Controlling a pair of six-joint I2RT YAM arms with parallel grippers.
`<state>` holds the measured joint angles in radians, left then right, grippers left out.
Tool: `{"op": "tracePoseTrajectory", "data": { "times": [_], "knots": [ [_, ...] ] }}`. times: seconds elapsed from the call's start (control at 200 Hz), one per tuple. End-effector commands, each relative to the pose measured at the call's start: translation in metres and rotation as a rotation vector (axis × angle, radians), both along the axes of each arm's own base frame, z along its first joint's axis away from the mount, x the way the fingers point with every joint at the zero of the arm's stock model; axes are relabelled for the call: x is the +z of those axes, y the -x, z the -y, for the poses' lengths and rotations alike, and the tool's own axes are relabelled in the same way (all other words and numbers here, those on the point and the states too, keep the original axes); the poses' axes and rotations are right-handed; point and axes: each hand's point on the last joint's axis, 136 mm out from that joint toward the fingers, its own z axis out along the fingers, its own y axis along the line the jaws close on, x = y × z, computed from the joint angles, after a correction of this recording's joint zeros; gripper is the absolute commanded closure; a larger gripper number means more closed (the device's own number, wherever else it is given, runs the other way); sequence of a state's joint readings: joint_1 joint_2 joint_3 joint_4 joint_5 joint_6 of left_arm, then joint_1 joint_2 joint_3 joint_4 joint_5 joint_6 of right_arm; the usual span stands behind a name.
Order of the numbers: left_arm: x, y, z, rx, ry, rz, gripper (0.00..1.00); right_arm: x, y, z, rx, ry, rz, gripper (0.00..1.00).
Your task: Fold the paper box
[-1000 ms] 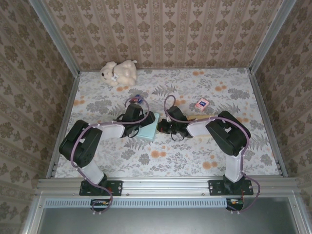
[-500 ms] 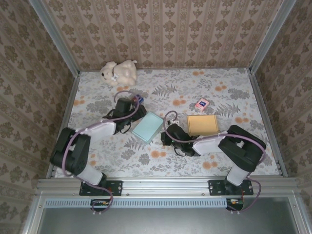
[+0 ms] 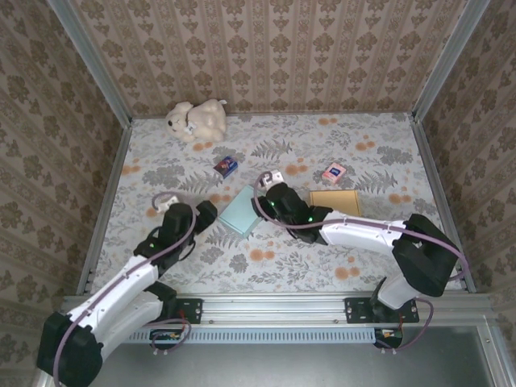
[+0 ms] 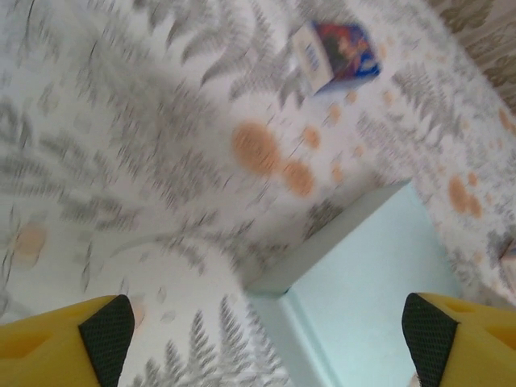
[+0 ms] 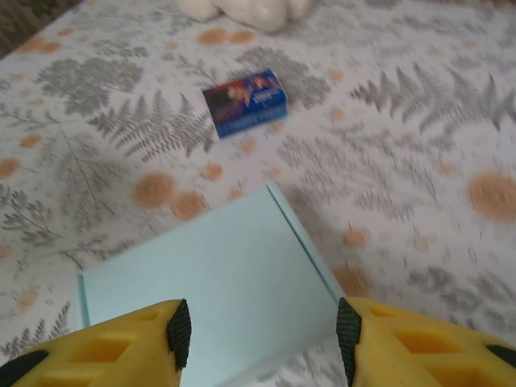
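— Looking for the paper box [image 3: 244,211]: found it lying flat near the middle of the counter [image 3: 266,266], pale blue, between the two arms. Seen anything gripping it?

— Saw nothing held. Found the left end effector [image 3: 204,213] just left of the box, spread wide and empty, with a corner of the box ahead of its fingers in the wrist view. Found the right end effector [image 3: 260,204] at the box's far right edge, moderately parted over the blue panel, clamped on nothing; could not tell whether touching.

— Judged the handling how?

— Reckoned it light, thin and springy: stiff enough along a crease, floppy across a panel, likely to slide on the smooth patterned counter. Thought it easy to crush or dog-ear if pinched hard.

— Where to take hold, then?

— Favoured a free edge or flap near a corner, pinched shallowly, with the other end effector pressing the panel down to stop skidding. Advised keeping clear of the tan card [image 3: 334,201] just right of it and the small blue packet [image 3: 226,166] farther off.
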<state>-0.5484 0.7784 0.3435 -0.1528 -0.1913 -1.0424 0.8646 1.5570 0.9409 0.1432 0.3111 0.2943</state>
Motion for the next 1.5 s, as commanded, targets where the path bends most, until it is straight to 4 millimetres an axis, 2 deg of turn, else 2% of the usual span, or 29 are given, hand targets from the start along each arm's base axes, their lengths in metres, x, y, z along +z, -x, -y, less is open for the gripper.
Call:
{"op": "tracePoseTrajectory", "data": {
  "times": [0.0,0.09,0.195,0.285,0.3,0.435,0.525,0.65,0.785,1.0,1.17,1.36,1.495],
  "knots": [
    [-0.005,0.003,0.006,0.058,0.067,0.019,0.12,-0.016,-0.007,-0.012,0.138,0.059,-0.093,0.47],
    [0.0,0.002,0.026,0.016,0.086,0.04,0.12,-0.025,-0.022,-0.02,0.182,0.019,-0.171,0.48],
    [0.003,0.0,0.046,-0.005,0.084,0.062,0.12,-0.037,-0.042,-0.02,0.209,-0.038,-0.253,0.48],
    [-0.004,-0.005,0.062,-0.026,0.079,0.042,0.14,-0.051,-0.056,-0.016,0.209,-0.067,-0.311,0.47],
    [-0.006,-0.005,0.065,-0.03,0.078,0.035,0.14,-0.052,-0.058,-0.016,0.208,-0.071,-0.318,0.44],
    [-0.021,-0.014,0.093,-0.082,0.09,-0.016,0.2,-0.072,-0.063,-0.015,0.212,-0.086,-0.376,0.41],
    [-0.025,-0.02,0.103,-0.091,0.088,-0.018,0.22,-0.084,-0.064,-0.015,0.207,-0.089,-0.406,0.41],
    [-0.021,-0.029,0.105,-0.087,0.058,-0.001,0.27,-0.103,-0.056,-0.017,0.21,-0.103,-0.469,0.42],
    [-0.02,-0.037,0.101,-0.079,-0.008,0.011,0.33,-0.111,-0.042,-0.013,0.191,-0.151,-0.509,0.42],
    [-0.029,-0.048,0.105,-0.096,-0.044,0.001,0.35,-0.108,-0.013,0.003,0.132,-0.246,-0.527,0.44],
    [-0.02,-0.055,0.114,-0.131,-0.061,0.028,0.35,-0.111,0.005,0.015,0.052,-0.275,-0.523,0.44],
    [-0.02,-0.059,0.112,-0.125,-0.121,0.048,0.35,-0.116,0.005,0.032,-0.029,-0.223,-0.482,0.44],
    [-0.02,-0.067,0.106,-0.109,-0.143,0.063,0.34,-0.109,0.003,0.03,-0.027,-0.248,-0.458,0.44]
  ]
}}
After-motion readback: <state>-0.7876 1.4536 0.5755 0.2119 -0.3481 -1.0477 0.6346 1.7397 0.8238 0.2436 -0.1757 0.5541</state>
